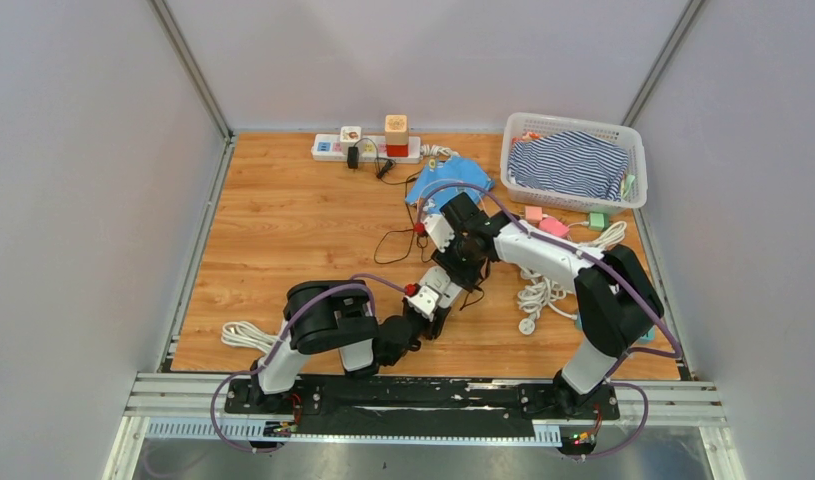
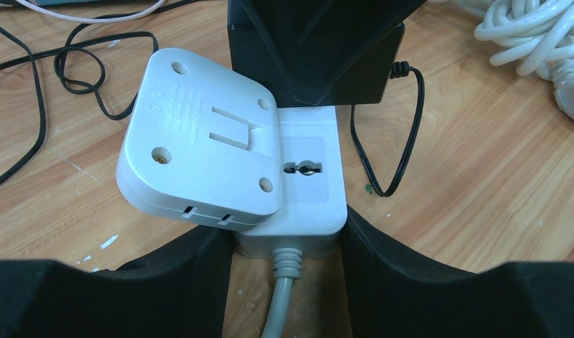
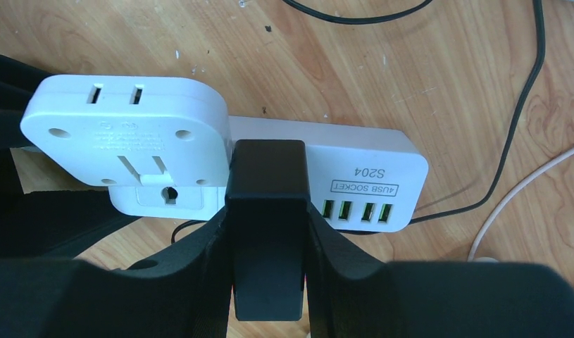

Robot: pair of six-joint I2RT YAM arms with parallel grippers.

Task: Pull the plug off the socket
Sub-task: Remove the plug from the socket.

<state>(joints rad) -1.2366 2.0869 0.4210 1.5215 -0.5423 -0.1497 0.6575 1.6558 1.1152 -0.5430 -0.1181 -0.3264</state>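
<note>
Nearest the edge: black mounting rail [image 1: 413, 395] carrying both arm bases. Just past it, a coiled white cable [image 1: 245, 335] lies on the wooden surface [image 1: 293, 230], left of the left arm.

Item, left pincer [image 2: 287, 243]: black fingers [image 2: 199, 264] closed on either side of the cord end of the white socket [image 2: 308, 204], pressing its sides. The grey-white lead leaves the socket between them.

Item, socket, from the right wrist [image 3: 368, 179]: a flat white block lying on the surface mid-table, between the two arms, marked "4USB SOCKET S204", with four green USB ports on its side.

Item, white adapter [image 2: 199, 148]: a broad rounded square sitting on top of the socket and overhanging its side, turned a little askew.

Item, plug [image 3: 266, 176]: a black box on the socket, next to the adapter and beside the USB ports. I cannot tell whether its pins are fully seated. A thin black cord [image 2: 410, 120] loops away from it.

Item, right pincer [image 3: 267, 218]: fingers clamped on the plug's two sides.

Beyond, to the right: a second white cable bundle [image 1: 543, 295], a blue cloth [image 1: 453, 180], and a white basket [image 1: 573, 120] holding striped fabric [image 1: 568, 165].

Farthest: a white power strip [image 1: 368, 148] along the back edge, an orange-topped block [image 1: 396, 135] standing on it.
</note>
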